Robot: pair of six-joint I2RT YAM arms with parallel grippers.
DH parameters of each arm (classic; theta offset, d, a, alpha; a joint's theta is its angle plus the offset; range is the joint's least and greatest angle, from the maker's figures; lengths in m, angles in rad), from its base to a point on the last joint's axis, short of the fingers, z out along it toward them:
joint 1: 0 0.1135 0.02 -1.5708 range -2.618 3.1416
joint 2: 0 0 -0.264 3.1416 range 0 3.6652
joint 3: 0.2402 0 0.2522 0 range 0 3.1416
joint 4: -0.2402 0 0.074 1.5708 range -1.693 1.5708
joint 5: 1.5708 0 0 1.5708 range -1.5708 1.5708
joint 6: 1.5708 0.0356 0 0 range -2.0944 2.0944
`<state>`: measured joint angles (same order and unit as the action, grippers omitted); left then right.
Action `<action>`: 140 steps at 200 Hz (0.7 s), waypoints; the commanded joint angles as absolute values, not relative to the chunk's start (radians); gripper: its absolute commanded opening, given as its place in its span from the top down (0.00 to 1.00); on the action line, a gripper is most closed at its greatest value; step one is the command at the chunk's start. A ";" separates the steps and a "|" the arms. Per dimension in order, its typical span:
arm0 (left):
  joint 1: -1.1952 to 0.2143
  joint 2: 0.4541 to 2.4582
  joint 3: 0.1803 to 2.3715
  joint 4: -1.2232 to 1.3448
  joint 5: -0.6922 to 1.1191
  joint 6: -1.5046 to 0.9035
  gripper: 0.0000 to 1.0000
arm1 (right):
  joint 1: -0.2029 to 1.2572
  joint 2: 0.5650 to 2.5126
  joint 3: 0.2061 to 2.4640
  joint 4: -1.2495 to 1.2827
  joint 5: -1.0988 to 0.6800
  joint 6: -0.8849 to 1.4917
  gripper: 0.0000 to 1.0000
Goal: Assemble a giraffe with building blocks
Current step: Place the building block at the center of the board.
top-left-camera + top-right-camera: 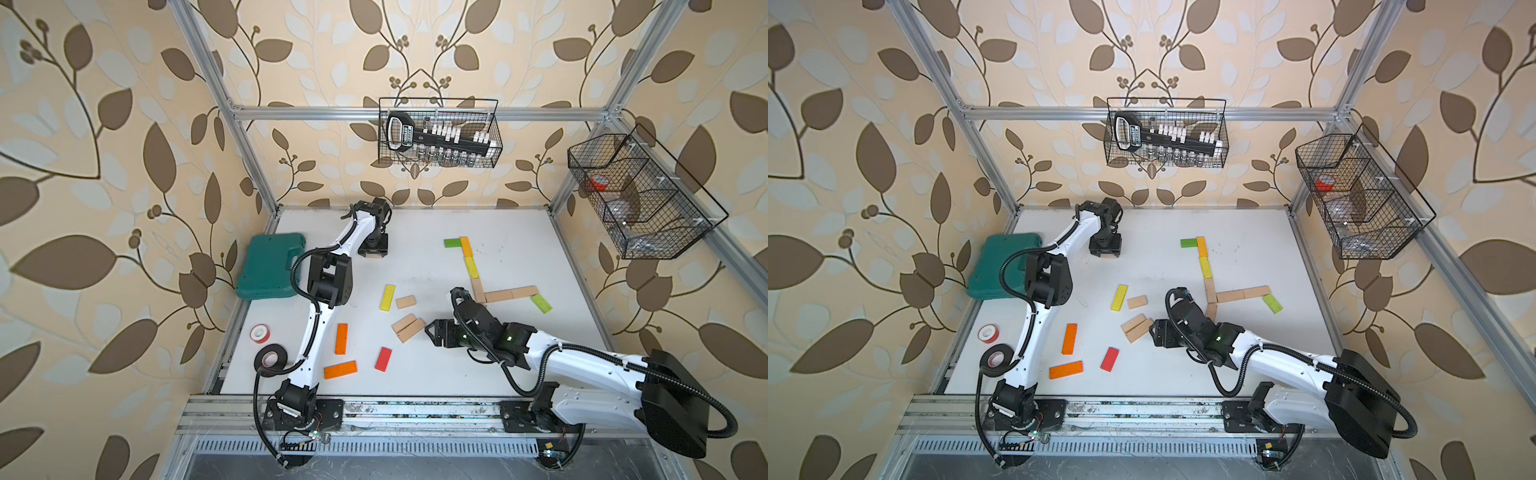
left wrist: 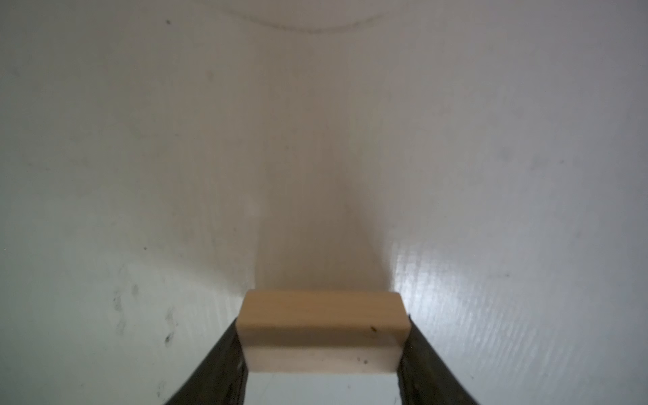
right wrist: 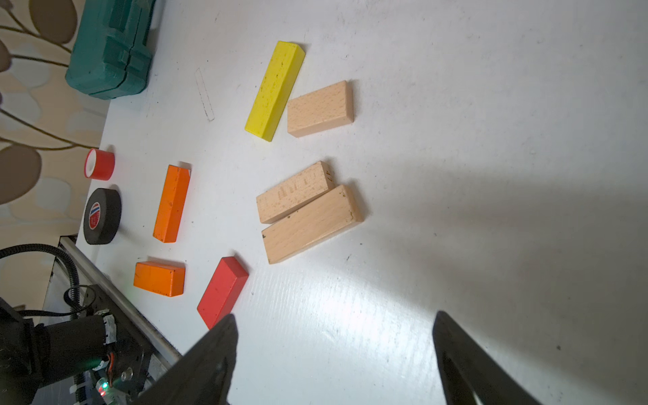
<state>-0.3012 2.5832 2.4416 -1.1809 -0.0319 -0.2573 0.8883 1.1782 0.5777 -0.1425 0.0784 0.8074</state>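
Beige block [image 2: 321, 310] sits pinched in the partly closed left gripper [image 2: 323, 329] at the far side of the table [image 1: 436, 365] (the right gripper [image 3: 335, 315] gapes wide, empty, near two touching beige planks [image 3: 312, 224]).

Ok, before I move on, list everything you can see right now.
figure blocks: at least seven; green, orange, yellow, beige; bent chain, right side of table.
loose blocks: seven; three beige, two orange, yellow, red; middle and front.
held block: one, beige, in left gripper.
case: one, green, left table edge.
tape rolls: two, red-white and black, front left.
wire baskets: two, black, on frame.
left gripper: shut on held block, towards back.
right gripper: open, empty, near loose beige pair.
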 commanded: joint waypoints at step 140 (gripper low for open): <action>-0.299 2.572 2.584 -1.177 0.015 -0.265 0.12 | 0.894 1.234 0.646 -0.160 0.086 0.787 0.15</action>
